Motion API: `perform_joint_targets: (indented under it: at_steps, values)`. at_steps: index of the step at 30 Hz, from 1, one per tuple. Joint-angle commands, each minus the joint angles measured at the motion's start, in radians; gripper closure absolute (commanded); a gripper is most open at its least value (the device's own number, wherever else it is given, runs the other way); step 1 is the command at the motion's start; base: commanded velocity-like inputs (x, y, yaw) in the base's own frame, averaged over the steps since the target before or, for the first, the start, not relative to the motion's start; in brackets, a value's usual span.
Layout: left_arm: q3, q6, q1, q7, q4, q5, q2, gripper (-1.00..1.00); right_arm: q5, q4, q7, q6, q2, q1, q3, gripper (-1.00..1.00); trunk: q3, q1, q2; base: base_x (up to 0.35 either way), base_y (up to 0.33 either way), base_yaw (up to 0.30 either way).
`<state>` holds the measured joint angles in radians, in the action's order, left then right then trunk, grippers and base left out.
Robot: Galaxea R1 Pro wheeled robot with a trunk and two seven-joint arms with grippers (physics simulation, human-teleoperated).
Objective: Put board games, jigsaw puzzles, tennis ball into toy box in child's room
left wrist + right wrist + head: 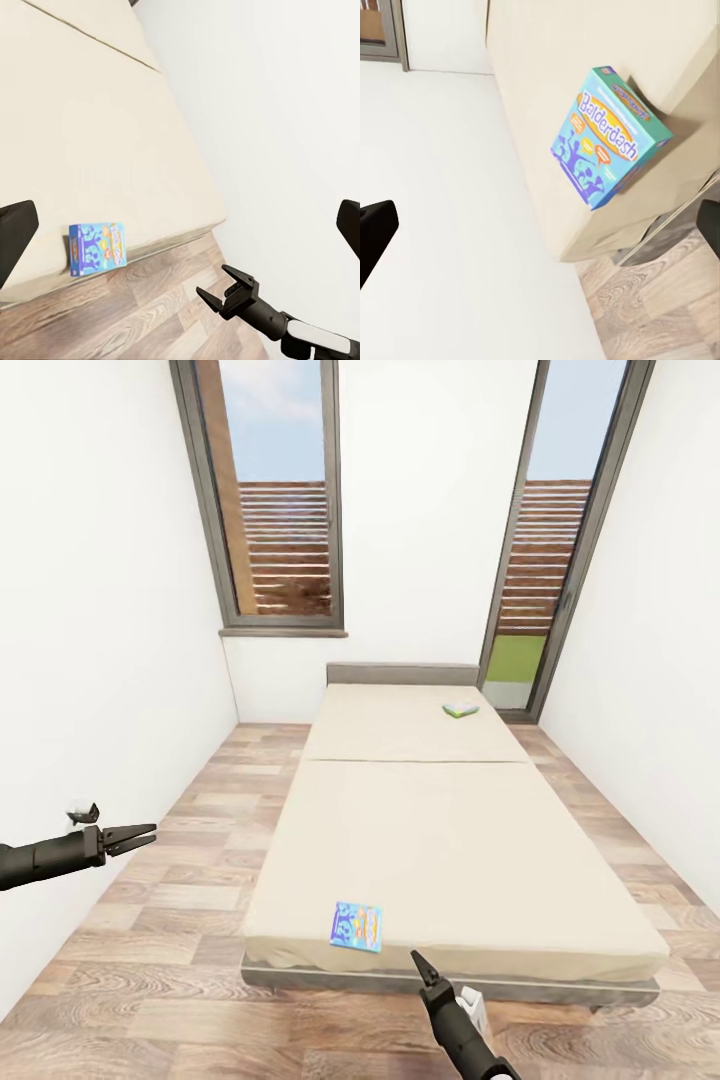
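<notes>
Two board games lie on the beige bed (440, 840). A small blue one (357, 926) with "Balderdash" on its cover (607, 135) rests near the foot edge, also visible in the left wrist view (97, 248). A green-white one (461, 709) sits far off by the grey headboard. My right gripper (418, 960) hovers open just off the foot edge, a little right of the blue box and apart from it; it also shows in the left wrist view (225, 291). My left gripper (140, 833) is open and empty over the floor, left of the bed. The table, toy box, puzzles and ball are out of view.
White walls close in on both sides of the narrow room. Two tall dark-framed windows (285, 500) stand behind the headboard. A strip of wood-plank floor (190, 920) runs along the bed's left side and in front of it. A small dark fitting (85, 813) juts from the left wall.
</notes>
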<state>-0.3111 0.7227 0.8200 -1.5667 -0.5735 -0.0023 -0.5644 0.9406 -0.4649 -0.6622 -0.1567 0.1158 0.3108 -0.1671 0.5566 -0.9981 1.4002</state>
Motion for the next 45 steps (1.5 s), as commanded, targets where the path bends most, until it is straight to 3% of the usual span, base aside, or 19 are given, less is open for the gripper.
perform_joint_targets:
  at_steps: [1,23,31,38,45]
  values:
    - [0.000,0.011,0.001,-0.004,0.000,-0.001,0.000,-1.00,0.009,0.000,-0.004,-0.010,0.001,0.001,-0.005,-1.00,0.004,-0.004,0.008,0.000,0.000,0.000]
    - [-0.002,0.013,0.001,-0.004,0.000,-0.002,-0.005,-1.00,0.010,0.000,-0.018,-0.013,-0.001,0.001,-0.004,-1.00,0.073,-0.088,0.162,0.000,0.000,0.000]
    - [-0.002,0.016,0.000,-0.004,0.001,0.001,-0.058,-1.00,0.010,0.000,-0.020,-0.014,-0.001,0.001,-0.002,-1.00,0.098,-0.119,0.218,0.000,0.000,0.000]
    - [-0.002,0.017,0.001,-0.004,0.002,0.002,-0.083,-1.00,0.010,-0.001,-0.020,-0.015,-0.001,0.001,-0.002,-1.00,0.120,-0.146,0.267,0.000,0.000,0.000]
    - [-0.002,0.018,0.001,-0.004,0.004,0.006,-0.102,-1.00,0.010,-0.001,-0.020,-0.014,-0.001,0.001,0.001,-1.00,0.120,-0.146,0.267,0.000,0.000,0.000]
